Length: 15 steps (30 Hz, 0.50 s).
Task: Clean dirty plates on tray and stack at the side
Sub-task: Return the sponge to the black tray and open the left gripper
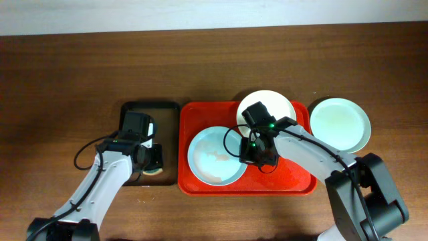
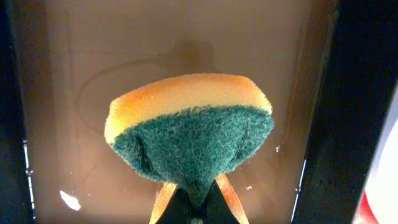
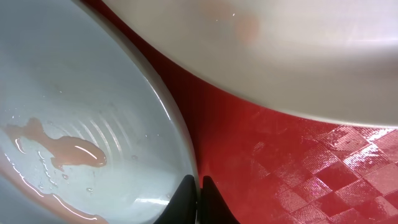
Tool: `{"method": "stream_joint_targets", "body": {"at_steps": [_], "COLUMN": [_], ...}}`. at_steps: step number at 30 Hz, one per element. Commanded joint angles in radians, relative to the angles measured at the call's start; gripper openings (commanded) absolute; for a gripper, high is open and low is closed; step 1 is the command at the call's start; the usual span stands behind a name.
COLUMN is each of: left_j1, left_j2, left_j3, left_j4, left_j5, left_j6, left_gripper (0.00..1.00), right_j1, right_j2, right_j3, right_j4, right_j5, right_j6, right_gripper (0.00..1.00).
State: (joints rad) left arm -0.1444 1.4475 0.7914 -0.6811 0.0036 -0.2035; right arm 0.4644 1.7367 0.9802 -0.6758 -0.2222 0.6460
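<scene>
The pale blue plate (image 1: 215, 157) lies at the left of the red tray (image 1: 294, 182) and has pinkish-red smears with water on it (image 3: 74, 93). The white plate (image 1: 275, 100) lies at the tray's back edge, partly under my right arm (image 3: 280, 43). The pale mint green plate (image 1: 340, 124) sits on the table to the right of the tray. My right gripper (image 1: 251, 156) is shut on the blue plate's right rim (image 3: 199, 186). My left gripper (image 1: 154, 159) is shut on a yellow and green sponge (image 2: 186, 124) over the brown tray.
The black-rimmed brown tray (image 1: 150, 105) stands left of the red tray, its bottom wet with a few white specks (image 2: 155, 37). The table (image 1: 67, 80) is dark wood. A pale wall runs along the far edge.
</scene>
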Motion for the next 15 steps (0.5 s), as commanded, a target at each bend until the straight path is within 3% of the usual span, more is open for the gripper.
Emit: {"method": "stream_joint_targets", "body": {"at_steps": [1, 5, 8, 9, 10, 12, 15], "left_j1": [0.003, 0.003, 0.003, 0.003, 0.003, 0.003, 0.003], "left_j2": [-0.002, -0.002, -0.002, -0.002, -0.002, -0.003, -0.005], "left_j3": [-0.007, -0.007, -0.007, -0.007, -0.007, -0.007, 0.028], "left_j4": [0.013, 0.013, 0.013, 0.013, 0.013, 0.013, -0.013], "left_j5": [0.016, 0.016, 0.016, 0.016, 0.016, 0.019, 0.019], "left_j6": [0.023, 0.023, 0.023, 0.023, 0.023, 0.023, 0.022], "left_gripper": [0.0, 0.01, 0.06, 0.14, 0.3, 0.42, 0.31], "right_j1": [0.001, 0.001, 0.001, 0.001, 0.001, 0.001, 0.001], "right_j2": [0.003, 0.003, 0.003, 0.003, 0.003, 0.003, 0.003], "right_j3": [0.0, 0.0, 0.0, 0.0, 0.0, 0.0, 0.0], "right_j4": [0.003, 0.003, 0.003, 0.003, 0.003, 0.003, 0.003], "right_j5": [-0.005, -0.005, -0.005, -0.005, -0.005, -0.005, -0.005], "right_j6": [-0.006, -0.006, -0.006, -0.006, -0.006, -0.006, -0.006], "right_gripper": [0.05, 0.05, 0.05, 0.05, 0.05, 0.06, 0.12]}}
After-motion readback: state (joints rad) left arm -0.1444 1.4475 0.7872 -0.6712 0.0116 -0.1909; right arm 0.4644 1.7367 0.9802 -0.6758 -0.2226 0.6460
